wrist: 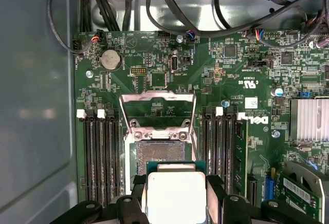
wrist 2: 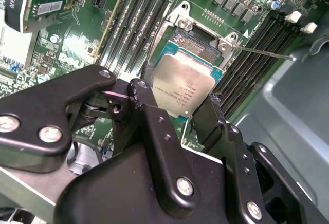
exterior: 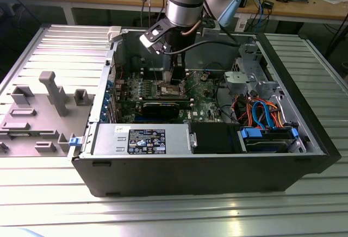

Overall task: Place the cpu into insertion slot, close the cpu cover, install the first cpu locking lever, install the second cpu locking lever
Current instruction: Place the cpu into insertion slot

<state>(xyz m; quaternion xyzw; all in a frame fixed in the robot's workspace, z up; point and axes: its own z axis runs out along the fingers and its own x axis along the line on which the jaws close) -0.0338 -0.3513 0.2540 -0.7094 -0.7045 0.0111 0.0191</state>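
Note:
My gripper (exterior: 175,79) reaches down into the open computer case over the green motherboard (exterior: 204,100). Seen in both wrist views, it is shut on the cpu (wrist 2: 185,84) (wrist: 176,196), a silver-topped square chip pinched at two opposite edges by the black fingers (wrist 2: 211,113). The chip hangs just above the insertion slot (wrist: 159,157) (wrist 2: 198,43) and overlaps one side of it, while the rest of the contact field lies bare. The cpu cover (wrist: 158,96) is swung back, open, beyond the socket. A thin locking lever (wrist 2: 262,53) sticks out sideways beside the socket.
Long black memory slots (wrist: 97,152) (wrist: 218,147) flank the socket on both sides. Cables (wrist: 205,23) run along the case wall behind the board. A power supply (exterior: 141,138) and a drive cage (exterior: 269,139) line the case front. A grey fixture plate (exterior: 38,112) lies outside.

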